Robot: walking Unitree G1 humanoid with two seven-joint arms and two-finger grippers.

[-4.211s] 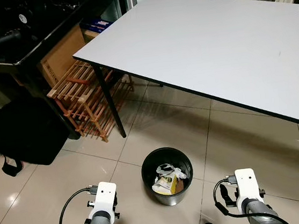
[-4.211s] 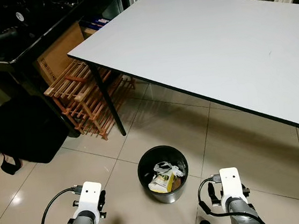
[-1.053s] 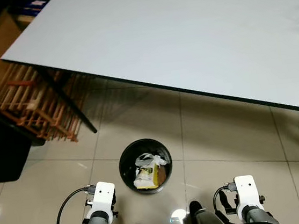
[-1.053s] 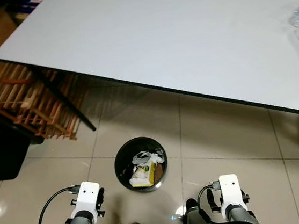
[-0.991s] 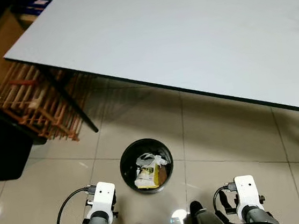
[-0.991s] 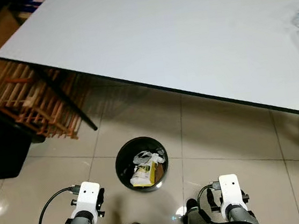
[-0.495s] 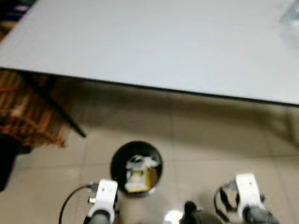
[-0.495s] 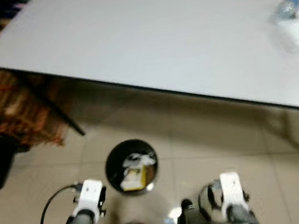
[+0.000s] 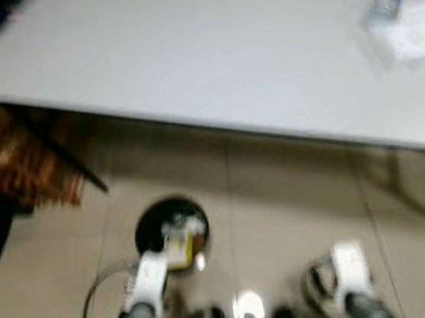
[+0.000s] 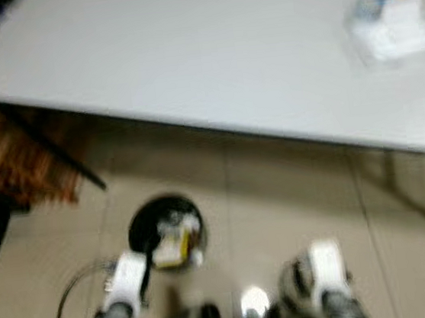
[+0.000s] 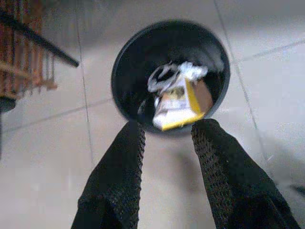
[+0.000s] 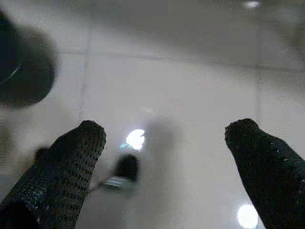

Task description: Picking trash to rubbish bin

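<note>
both eye views are smeared by motion blur, so small detail is lost. at far left a wooden rack (image 9: 13,162) sits half hidden under the table (image 9: 186,62), cut off by the frame. one black bin (image 11: 169,76) stands on the tiled floor (image 9: 293,196) just off the table's near edge, holding crumpled white and yellow trash (image 11: 176,102). the left gripper (image 11: 164,136) hangs just short of it, fingers apart and empty. the right gripper (image 12: 164,131) is spread wide over bare tile. a blurred bottle (image 9: 383,5) and a white wrapper (image 9: 416,28) lie on the table at far right.
</note>
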